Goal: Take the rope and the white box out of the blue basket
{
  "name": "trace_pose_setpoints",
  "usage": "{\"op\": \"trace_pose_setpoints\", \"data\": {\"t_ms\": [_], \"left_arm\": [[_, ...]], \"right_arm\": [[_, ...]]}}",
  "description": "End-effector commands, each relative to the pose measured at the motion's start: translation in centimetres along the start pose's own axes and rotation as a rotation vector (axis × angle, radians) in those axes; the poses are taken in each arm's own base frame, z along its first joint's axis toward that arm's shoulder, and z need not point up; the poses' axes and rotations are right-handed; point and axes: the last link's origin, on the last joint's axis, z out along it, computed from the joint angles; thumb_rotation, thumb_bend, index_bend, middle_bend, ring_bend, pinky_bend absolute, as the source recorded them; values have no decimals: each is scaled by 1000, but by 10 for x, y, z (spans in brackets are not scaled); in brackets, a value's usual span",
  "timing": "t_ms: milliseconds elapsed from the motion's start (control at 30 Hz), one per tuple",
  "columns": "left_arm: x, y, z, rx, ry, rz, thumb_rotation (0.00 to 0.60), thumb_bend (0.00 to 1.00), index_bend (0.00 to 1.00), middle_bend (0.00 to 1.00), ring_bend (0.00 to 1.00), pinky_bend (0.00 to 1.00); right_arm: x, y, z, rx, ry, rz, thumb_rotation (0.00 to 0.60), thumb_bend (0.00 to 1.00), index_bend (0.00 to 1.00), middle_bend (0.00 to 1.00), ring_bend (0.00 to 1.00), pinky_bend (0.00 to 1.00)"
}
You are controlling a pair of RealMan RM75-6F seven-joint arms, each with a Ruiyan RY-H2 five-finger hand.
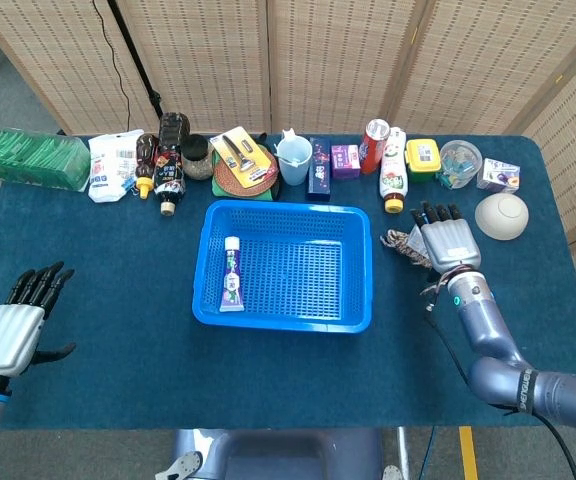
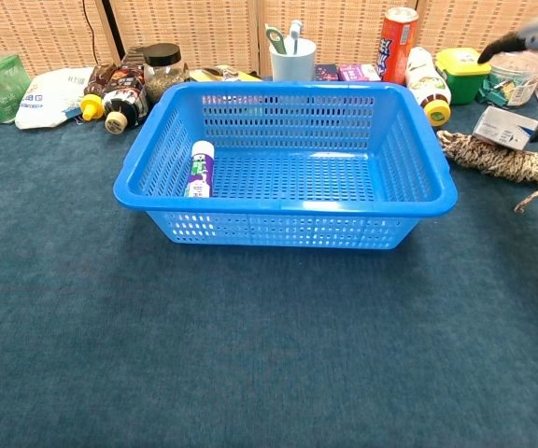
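- Dark blue cloth covers the worktop (image 1: pixel 108 300), with woven screens standing behind it.
- Nearest the robot, the left hand (image 1: pixel 13 322) hovers low at the worktop's left corner, fingers spread and holding nothing, well apart from everything else.
- Mid-worktop sits the blue basket (image 2: pixel 278 229); inside it only a tube (image 2: pixel 198 169) lies along the left wall.
- Just beside the basket's right wall, on the cloth, lies the rope (image 2: pixel 502 161), with the white box (image 2: pixel 505 128) resting at its far edge, so both task things look to be out already.
- Above them the right hand (image 1: pixel 445 240) is spread flat with fingers apart and nothing in it.
- Along the far edge runs a row of clutter: a mug (image 2: pixel 292 59) with toothbrushes, a red can (image 2: pixel 398 37), and a white bottle (image 2: pixel 428 87) lying close to the rope.
- Risk, as I judge it: a trailing finger could snag the rope's loose strands as the right hand lifts, dragging the rope or knocking the box toward the bottle.
- In the head view the hand covers the box, so contact cannot be ruled out there; the chest view crops the hand at the frame's edge, showing only dark fingers and part of the silver-grey hand.
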Motion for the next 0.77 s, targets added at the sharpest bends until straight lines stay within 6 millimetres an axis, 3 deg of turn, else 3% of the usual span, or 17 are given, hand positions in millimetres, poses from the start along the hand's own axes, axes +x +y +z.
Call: {"op": "trace_pose_setpoints", "data": {"t_ms": [33,233,467,767], "left_arm": [[1,-5,-6,20,11,-1,600,90,0,0,0,0],[4,-18,-19,69,41,-23,600,90,0,0,0,0],[0,-23,-28,46,33,-26,600,90,0,0,0,0],[1,-24,-33,2,54,0,600,90,0,0,0,0]], "right_arm": [[-4,17,-42,37,180,42,600,0,0,0,0,0],[-46,45,-85,74,341,11,600,0,0,0,0,0],[-90,68,-123,91,374,11,600,0,0,0,0,0],[-106,79,-142,82,383,12,600,0,0,0,0,0]]}}
